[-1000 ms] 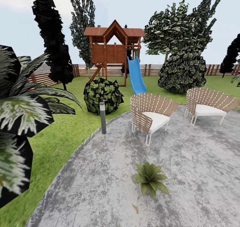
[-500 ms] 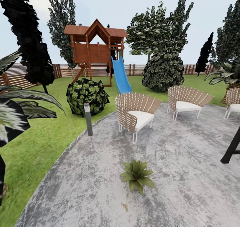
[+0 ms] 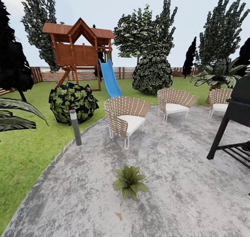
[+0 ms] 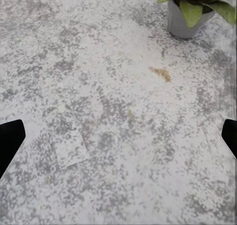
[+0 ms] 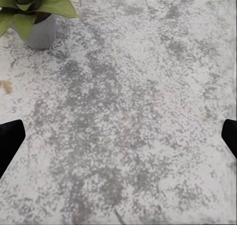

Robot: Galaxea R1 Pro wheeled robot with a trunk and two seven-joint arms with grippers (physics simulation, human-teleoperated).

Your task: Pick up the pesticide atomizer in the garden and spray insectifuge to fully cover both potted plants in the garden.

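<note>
Head view: a potted plant (image 3: 129, 182), a low rosette of pointed green leaves, stands on the round grey paved patio (image 3: 180, 195), towards its near part. A small brownish stain (image 3: 119, 215) marks the paving just in front of it. Behind it sits a slatted wicker armchair (image 3: 125, 118) with a white cushion, with two more chairs (image 3: 175, 103) farther back. A short grey bollard lamp (image 3: 75, 127) stands at the patio's edge beside the lawn (image 3: 31, 150). On the grass are a round ivy-like shrub (image 3: 72, 102), a wooden playhouse (image 3: 81, 51) with a blue slide (image 3: 109, 79), and the brown slatted fence (image 3: 83, 73) behind. A black barbecue stand (image 3: 232, 125) is at the right edge.

Left wrist view: the left pincer (image 4: 118, 138) is released, its dark fingertips (image 4: 10, 138) far apart over bare paving, with the grey pot near the brownish stain.

Right wrist view: the right pincer (image 5: 118, 138) is likewise spread wide and grasps nothing, over paving with the plant's pot nearby.
</note>
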